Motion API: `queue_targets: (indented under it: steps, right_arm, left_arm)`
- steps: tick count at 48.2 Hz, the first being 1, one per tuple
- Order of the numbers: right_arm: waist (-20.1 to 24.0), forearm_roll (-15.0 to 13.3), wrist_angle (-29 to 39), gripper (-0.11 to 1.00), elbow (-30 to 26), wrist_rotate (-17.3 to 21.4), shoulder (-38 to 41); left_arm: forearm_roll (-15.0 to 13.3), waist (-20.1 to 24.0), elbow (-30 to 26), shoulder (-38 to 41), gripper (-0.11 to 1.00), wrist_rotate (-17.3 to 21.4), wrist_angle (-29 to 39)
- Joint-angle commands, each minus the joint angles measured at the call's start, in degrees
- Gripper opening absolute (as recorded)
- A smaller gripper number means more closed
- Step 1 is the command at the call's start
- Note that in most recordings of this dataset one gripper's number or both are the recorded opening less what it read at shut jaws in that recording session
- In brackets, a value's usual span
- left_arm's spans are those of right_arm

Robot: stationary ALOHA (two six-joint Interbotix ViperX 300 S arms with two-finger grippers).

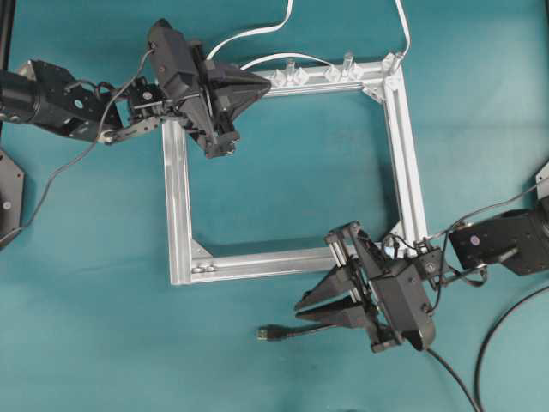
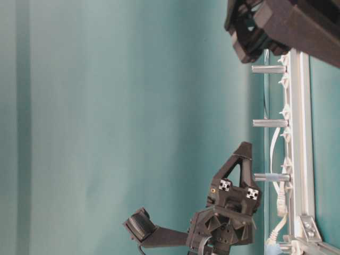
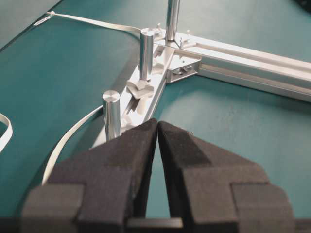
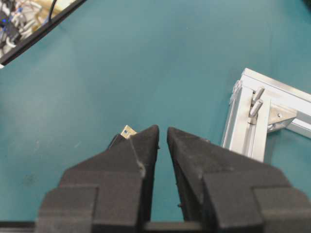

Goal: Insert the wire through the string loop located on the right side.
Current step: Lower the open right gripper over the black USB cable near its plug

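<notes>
Overhead, the wire (image 1: 283, 332) lies on the table (image 1: 86, 343), its plug just beside the right end effector (image 1: 307, 311), which should be lowered squarely over it. The aluminium frame (image 1: 178, 206) stands close by. The right wrist view shows the plug tip (image 4: 128, 131) outside nearly closed, empty jaws. In the left wrist view, the left end effector (image 3: 158, 127) is closed and empty above metal posts (image 3: 112, 114).

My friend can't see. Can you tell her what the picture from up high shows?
Two black robot grippers hover over a square aluminium frame on a teal table: the left gripper at its top edge, the right gripper near its bottom, beside the wire.
</notes>
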Motion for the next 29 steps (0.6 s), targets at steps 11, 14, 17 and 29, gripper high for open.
queue_targets:
  steps: [11, 14, 17, 29]
  right_arm:
    - [0.70, 0.00, 0.18, 0.00, -0.79, 1.58, -1.58]
    - [0.97, 0.00, 0.18, 0.00, -0.53, 1.58, -1.85]
    - [1.32, 0.09, 0.18, 0.00, -0.44, 1.58, -1.93]
    - [1.58, 0.26, 0.18, 0.42, 0.00, 3.78, -1.93]
  left_arm:
    - [2.37, 0.18, -2.99, -1.49, 0.00, -0.18, 5.98]
    - [2.37, 0.18, -3.34, -2.02, 0.00, -0.09, 6.86]
    - [2.37, 0.18, -3.34, -2.64, 0.00, -0.09, 7.47]
    - [2.37, -0.18, -2.81, -5.80, 0.32, -0.09, 10.99]
